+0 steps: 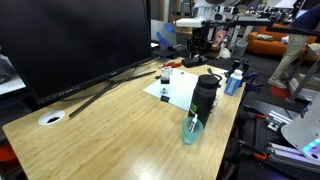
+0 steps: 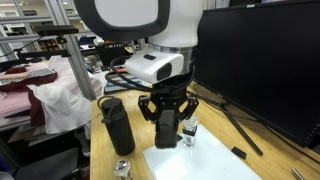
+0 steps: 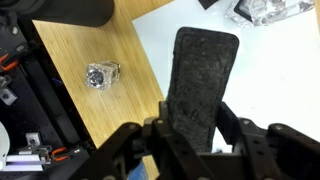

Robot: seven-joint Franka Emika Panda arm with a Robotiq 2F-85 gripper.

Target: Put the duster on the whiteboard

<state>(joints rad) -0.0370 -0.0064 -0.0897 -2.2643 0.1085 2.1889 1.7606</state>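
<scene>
Clamped between jaws of gripper (image 3: 190, 128), narrowed to its width: duster (image 3: 205, 70), long axis projecting past fingertips. Held over whiteboard (image 3: 270, 80), near whiteboard edge bordering bare counter (image 3: 100, 120). Contact with whiteboard: none. Beside whiteboard: black bottle (image 2: 117, 125).

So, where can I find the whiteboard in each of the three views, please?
Exterior view: the whiteboard lies mid-desk, just left of the black bottle in the picture.
Exterior view: the whiteboard is at the bottom middle, under the gripper that holds the duster.
Wrist view: it is the white area on the right, behind the duster.
Shared landmark: the black bottle, beside the board in both exterior views.
</scene>
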